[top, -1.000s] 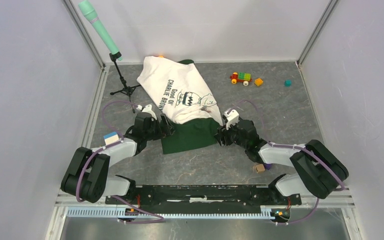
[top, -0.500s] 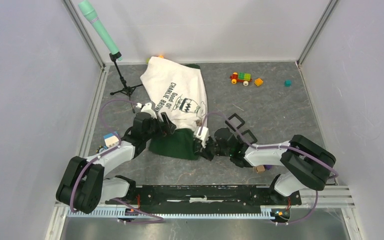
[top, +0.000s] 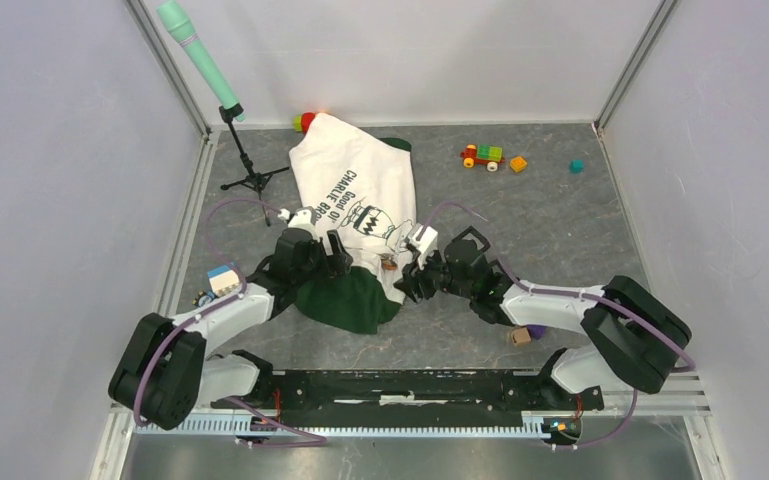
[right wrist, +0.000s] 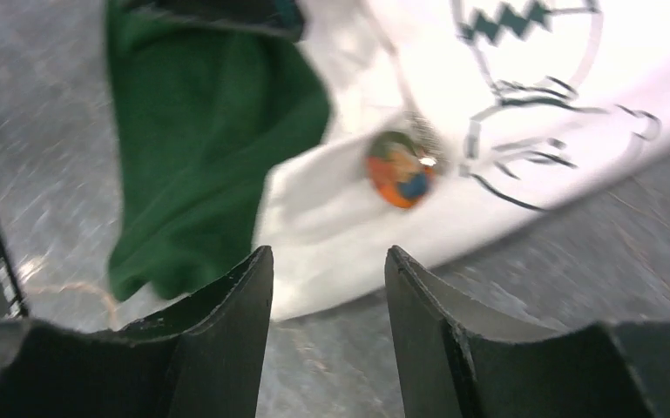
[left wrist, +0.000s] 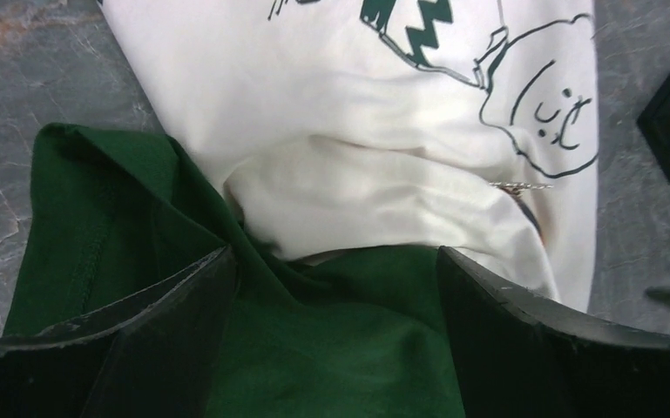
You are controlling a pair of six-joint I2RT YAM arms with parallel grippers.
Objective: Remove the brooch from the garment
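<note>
1. Garment (top: 355, 200): a white printed shirt lying on the table (top: 560, 230), with its dark green part bunched toward the arms.
2. Left gripper (left wrist: 333, 257): the jaws are spread wide over the green folds and clamp nothing that shows.
3. Right gripper (right wrist: 328, 257): the fingers are parted and hold nothing, poised at the shirt's white edge.
4. Brooch (right wrist: 400, 169): a round orange-and-blue disc pinned to the white cloth beside the cartoon head. It lies just ahead of the right fingers, slightly right of their gap. The right arm looks the nearer. The disc is round, so no long axis shows.

Round orange-blue brooch (right wrist: 400, 169) on crumpled white garment (top: 352, 190)
</note>
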